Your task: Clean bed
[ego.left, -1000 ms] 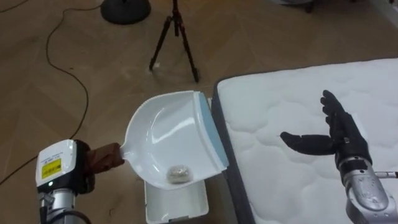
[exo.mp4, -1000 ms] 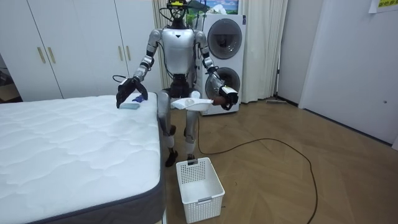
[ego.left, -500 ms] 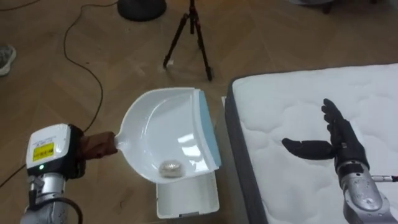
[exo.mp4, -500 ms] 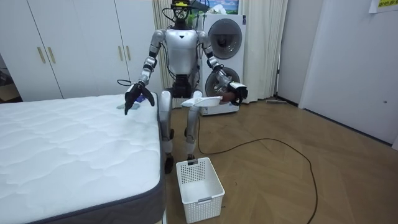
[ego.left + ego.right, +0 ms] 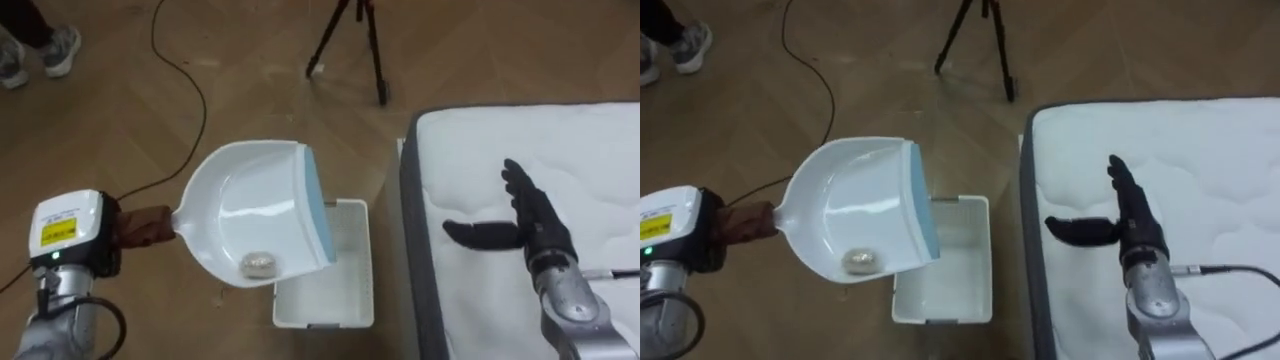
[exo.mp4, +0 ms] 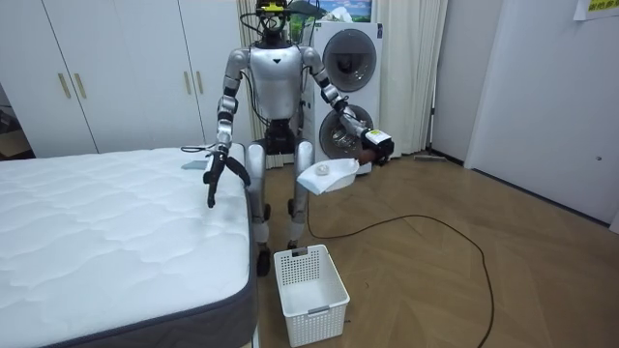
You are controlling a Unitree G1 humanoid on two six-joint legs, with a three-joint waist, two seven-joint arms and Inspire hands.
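Debris lies in the dustpan above the basket (left hand fingers clamped on its handle, right hand fingers apart), so probably only tipping remains.

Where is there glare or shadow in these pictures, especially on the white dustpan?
Left eye view: soft bright highlights lie on the glossy inside of the white plastic dustpan with a blue lip, above the small pale lump in it. Room view: the light is even, with a mild sheen on the brown wooden floor and no hard shadows.
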